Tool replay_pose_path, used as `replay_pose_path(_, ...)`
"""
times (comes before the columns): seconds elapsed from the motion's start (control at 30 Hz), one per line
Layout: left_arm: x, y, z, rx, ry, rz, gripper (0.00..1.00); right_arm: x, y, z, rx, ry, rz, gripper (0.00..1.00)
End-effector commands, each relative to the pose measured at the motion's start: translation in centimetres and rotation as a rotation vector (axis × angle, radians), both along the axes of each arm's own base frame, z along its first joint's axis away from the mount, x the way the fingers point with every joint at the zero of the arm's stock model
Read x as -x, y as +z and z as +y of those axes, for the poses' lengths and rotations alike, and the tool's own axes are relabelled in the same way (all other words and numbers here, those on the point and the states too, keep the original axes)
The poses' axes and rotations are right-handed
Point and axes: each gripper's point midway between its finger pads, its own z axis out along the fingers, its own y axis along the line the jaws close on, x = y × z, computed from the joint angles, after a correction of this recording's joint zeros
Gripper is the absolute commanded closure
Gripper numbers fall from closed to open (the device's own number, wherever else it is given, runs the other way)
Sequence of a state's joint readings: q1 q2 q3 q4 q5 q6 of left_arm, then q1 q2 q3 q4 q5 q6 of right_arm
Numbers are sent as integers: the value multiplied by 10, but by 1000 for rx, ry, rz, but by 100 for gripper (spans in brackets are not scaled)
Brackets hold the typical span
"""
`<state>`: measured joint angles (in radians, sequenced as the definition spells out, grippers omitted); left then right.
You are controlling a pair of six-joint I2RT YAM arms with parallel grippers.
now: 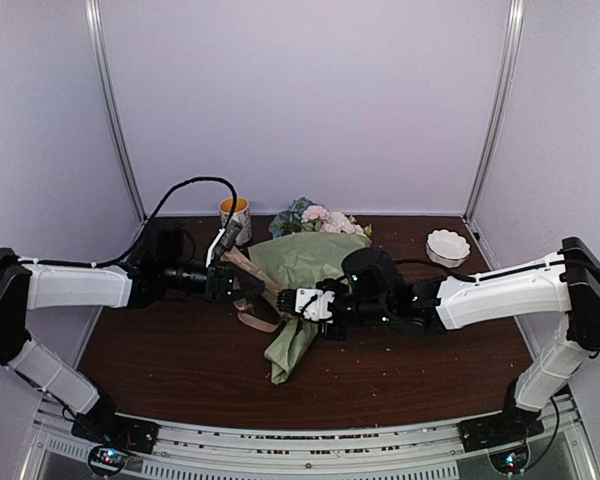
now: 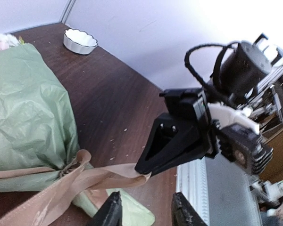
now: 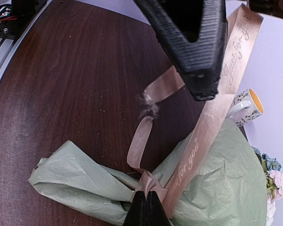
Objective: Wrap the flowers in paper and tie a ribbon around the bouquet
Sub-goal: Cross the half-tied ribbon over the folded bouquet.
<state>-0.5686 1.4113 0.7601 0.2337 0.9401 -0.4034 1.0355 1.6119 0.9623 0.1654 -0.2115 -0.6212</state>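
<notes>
Right gripper [image 3: 142, 202] is clamped on a ribbon [image 3: 198, 141] tail close to the knot. The bouquet [image 1: 305, 265] lies mid-counter [image 1: 180, 370], blooms toward the far edge, and the left gripper [image 2: 146, 203] has its jaws apart beside the printed strand. Risk: it's a fingertip-only pinch, so a hard pull could slip the tail or drag the light cone, and nothing visibly holds the other strand. Open room is toward the near edge, with the cup [image 1: 236, 215] at the far edge behind the left gripper and the dish [image 1: 448, 245] near the far-right corner.
</notes>
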Motion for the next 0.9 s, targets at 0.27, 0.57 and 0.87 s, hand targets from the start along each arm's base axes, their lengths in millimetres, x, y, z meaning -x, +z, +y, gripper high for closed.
replay_pose_path(0.27, -63, -42, 8, -157, 254, 64, 78, -3, 14, 0, -48, -18, 21, 100)
replay_pose_path(0.57, -4, -33, -6, -249, -44, -131, 77, -28, 35, 3, -259, -57, 233, 100)
replay_pose_path(0.87, -42, -42, 26, -458, 246, -249, 74, -42, 28, 4, -294, -96, 315, 100)
